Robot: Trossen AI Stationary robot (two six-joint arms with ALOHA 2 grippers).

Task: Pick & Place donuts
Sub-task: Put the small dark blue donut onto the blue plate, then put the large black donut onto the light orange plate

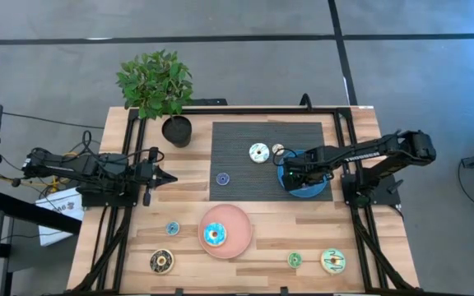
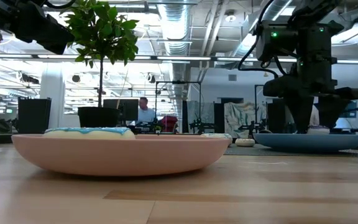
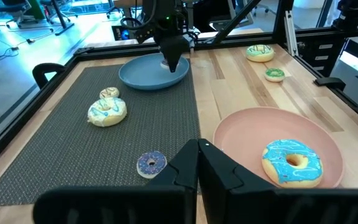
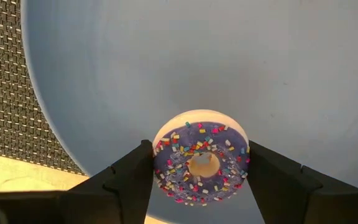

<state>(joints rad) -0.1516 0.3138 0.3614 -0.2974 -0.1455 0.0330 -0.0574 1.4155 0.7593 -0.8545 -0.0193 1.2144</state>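
Right gripper (image 4: 201,171) is over the blue plate (image 4: 229,56), its 2 fingers (image 4: 126,177) apart on either side of a purple sprinkled donut (image 4: 201,163), touching it at both sides. Left gripper (image 3: 197,171) is closed, parked at the table's left side, pointing toward the dark mat (image 1: 237,156). A blue donut (image 1: 214,236) lies on the pink plate (image 1: 235,220); 2 white donuts lie on the mat.

Purple sprinkled donut (image 4: 200,163) on a blue plate (image 4: 229,68)
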